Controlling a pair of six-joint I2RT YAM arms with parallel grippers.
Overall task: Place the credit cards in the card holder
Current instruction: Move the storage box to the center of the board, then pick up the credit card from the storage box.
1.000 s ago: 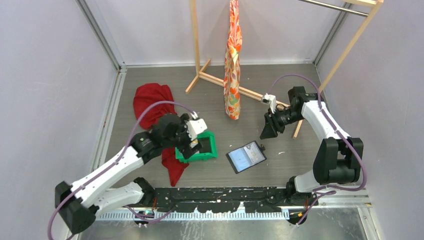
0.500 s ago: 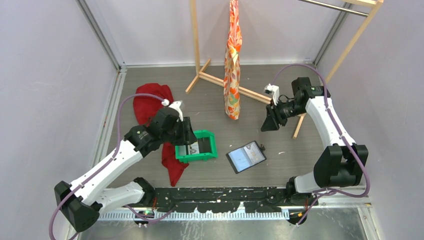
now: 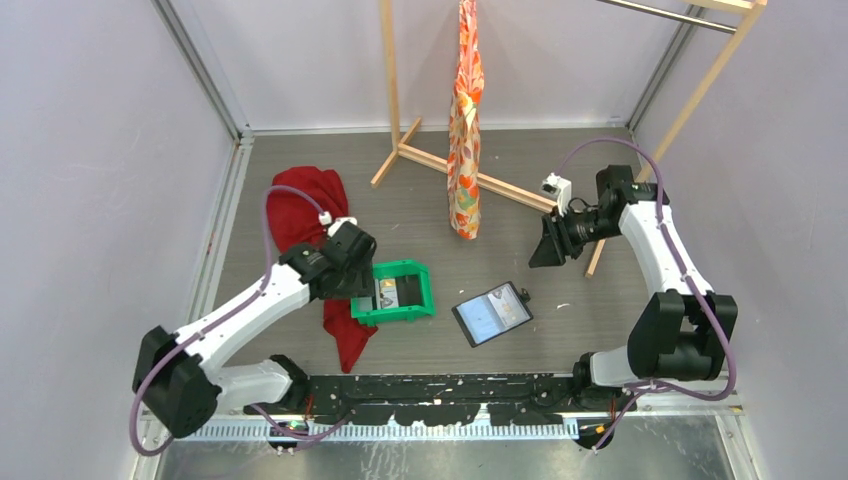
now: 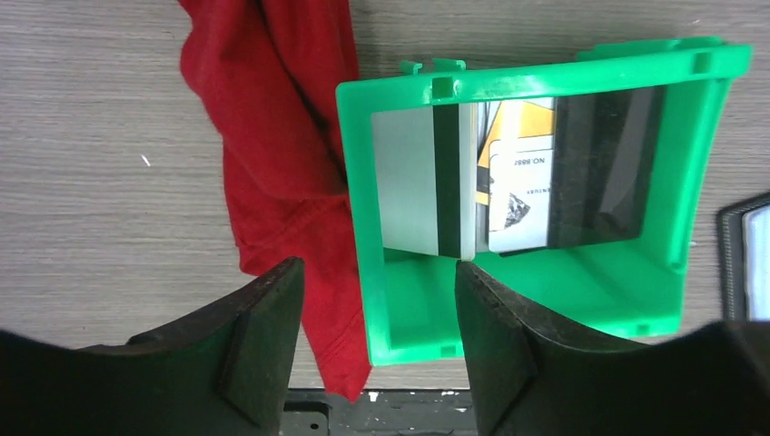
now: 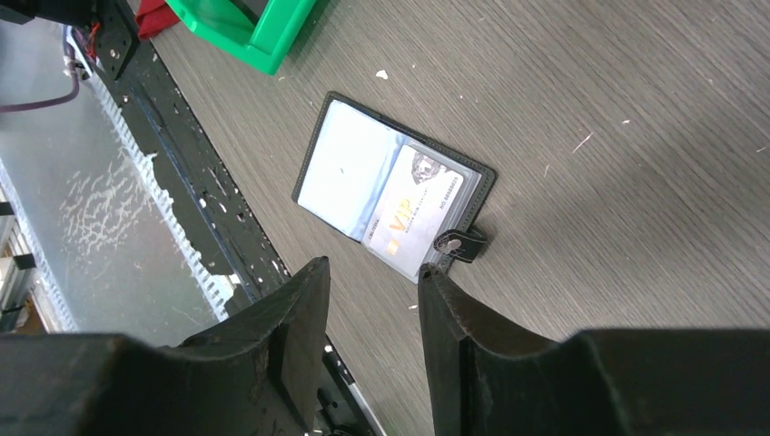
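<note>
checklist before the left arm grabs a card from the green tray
1. left gripper open and empty: ok
2. credit cards exposed in the green tray: ok
3. its fingers lined up on a card: not ok, they straddle the tray's wall
4. red cloth outside the tray: ok
5. card holder lying open: ok
6. right gripper open, off the holder: ok

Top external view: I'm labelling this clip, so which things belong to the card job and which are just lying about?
Job: thin plastic credit cards, whitish, yellow and dark; green plastic tray holding them; black folding card holder, lying open.
Lying about: red cloth; wooden rack; hanging orange patterned fabric.
</note>
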